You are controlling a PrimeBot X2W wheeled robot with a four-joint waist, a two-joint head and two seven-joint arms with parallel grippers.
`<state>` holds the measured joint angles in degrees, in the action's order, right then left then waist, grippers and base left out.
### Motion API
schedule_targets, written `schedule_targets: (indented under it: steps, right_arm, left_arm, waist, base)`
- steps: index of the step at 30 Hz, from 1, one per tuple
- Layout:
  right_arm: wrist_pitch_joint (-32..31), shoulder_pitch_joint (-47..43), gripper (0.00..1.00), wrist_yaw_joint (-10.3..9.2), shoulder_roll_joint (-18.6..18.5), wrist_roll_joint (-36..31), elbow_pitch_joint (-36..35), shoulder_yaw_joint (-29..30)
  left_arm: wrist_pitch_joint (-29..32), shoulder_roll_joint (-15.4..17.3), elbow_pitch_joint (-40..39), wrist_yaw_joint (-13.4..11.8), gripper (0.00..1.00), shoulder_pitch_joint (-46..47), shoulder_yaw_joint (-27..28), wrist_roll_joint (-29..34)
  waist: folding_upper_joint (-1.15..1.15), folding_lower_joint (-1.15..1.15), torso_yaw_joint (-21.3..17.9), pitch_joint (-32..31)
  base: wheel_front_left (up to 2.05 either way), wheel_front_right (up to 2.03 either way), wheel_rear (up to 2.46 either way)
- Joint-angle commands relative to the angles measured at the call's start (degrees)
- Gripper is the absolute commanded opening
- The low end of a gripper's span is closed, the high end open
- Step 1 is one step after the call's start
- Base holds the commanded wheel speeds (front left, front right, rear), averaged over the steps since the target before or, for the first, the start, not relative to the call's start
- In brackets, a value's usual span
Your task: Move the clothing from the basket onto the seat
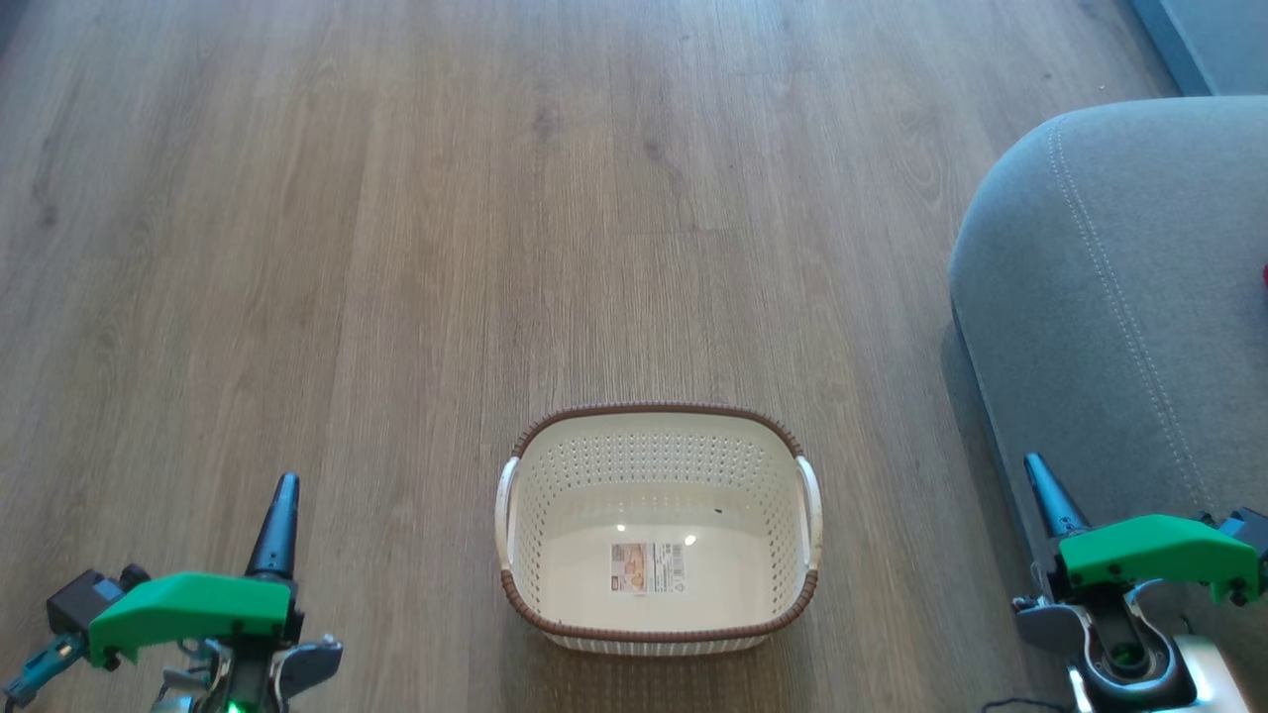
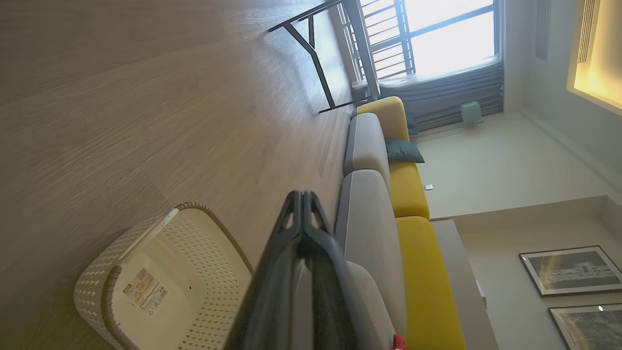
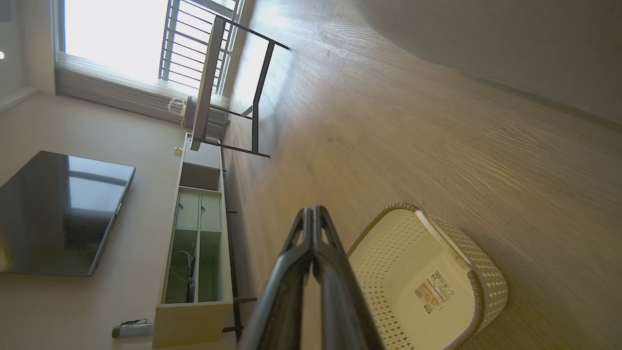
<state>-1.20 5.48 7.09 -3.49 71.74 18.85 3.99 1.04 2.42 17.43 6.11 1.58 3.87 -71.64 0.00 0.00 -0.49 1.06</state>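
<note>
Two pairs of fingers are together: left fingers (image 1: 277, 525) and right fingers (image 1: 1050, 500) flank the basket (image 1: 654, 456).

Basket (image 1: 654, 465) on floor (image 1: 396, 248), label (image 1: 648, 567) inside; seat (image 1: 1109, 317) right of basket.

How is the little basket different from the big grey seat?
The basket is cream plastic full of holes; the seat is grey fabric with stitched seams. The basket is much smaller than the seat. The basket is open and hollow; the seat is a plump cushion. Both have rounded edges.
</note>
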Motion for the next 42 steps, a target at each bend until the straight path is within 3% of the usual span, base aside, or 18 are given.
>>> schedule_targets:
  steps: [1,30,42]
  right_arm:
    - [-0.5,1.3,0.00,0.30,0.0,1.9,-2.4,-0.3]
    - [-5.3,0.7,0.00,0.40,0.6,20.2,-4.8,2.6]
    - [-5.3,0.7,0.00,0.40,0.6,20.4,-4.8,2.6]
  left_arm:
    - [0.5,0.4,-2.2,0.7,0.00,3.3,1.7,-1.8]
    - [5.4,0.5,-3.4,1.4,0.00,4.6,2.7,-20.4]
    - [5.5,0.5,-3.4,1.4,0.00,4.6,2.7,-20.5]
  waist:
    - [0.00,0.00,0.0,0.0]
    - [0.00,0.00,0.5,-0.9]
    - [0.00,0.00,0.5,-0.9]
  base:
    - [0.00,0.00,0.00]
    - [0.00,0.00,0.00]
    - [0.00,0.00,0.00]
